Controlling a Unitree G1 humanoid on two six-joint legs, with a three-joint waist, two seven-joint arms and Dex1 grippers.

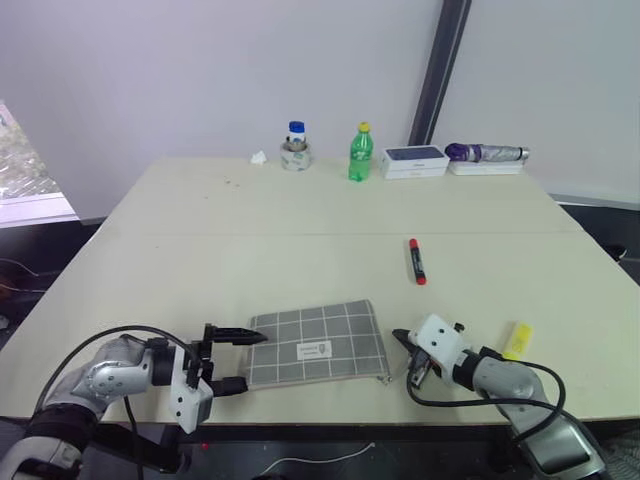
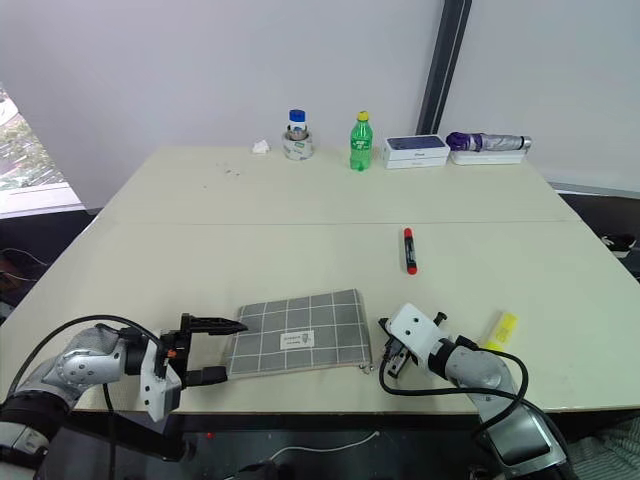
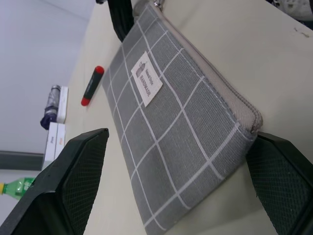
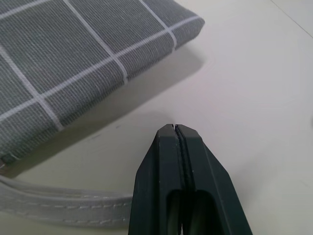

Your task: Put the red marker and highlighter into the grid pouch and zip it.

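Grid pouch (image 1: pixel 318 344) lies flat near the front edge of the desk (image 1: pixel 300 240) — grey fabric w/ thin white grid lines and a small white label patch w/ dark print near its middle. Zipper edge runs along the side nearest the robot; a grey fabric strap (image 4: pixel 63 208) trails off the corner by the right gripper. Can't tell if the zip is open or closed.

Left gripper (image 1: pixel 232 360) sits at the pouch's left end, fingers spread wide, one on each side of that end, nothing held — in the left wrist view the two black fingers (image 3: pixel 73 186) frame the pouch corner w/out clearly touching it. Right gripper (image 4: pixel 177 132) hovers just off the pouch's right corner, fingers pressed fully together, empty, tip low over bare desk near the strap.

Red marker (image 1: pixel 416 260) lies farther back on the desk, right of centre, well apart from the pouch: slim, red at both ends w/ a black middle. Highlighter (image 1: pixel 517 339) — short, chunky, bright yellow — rests near the desk's right front, beside the right arm and just beyond it.

Along the far edge: a small jar w/ blue lid (image 1: pixel 295 147), green bottle w/ yellow cap (image 1: pixel 361 153), white box (image 1: pixel 414 160), folded purple umbrella (image 1: pixel 486 153).
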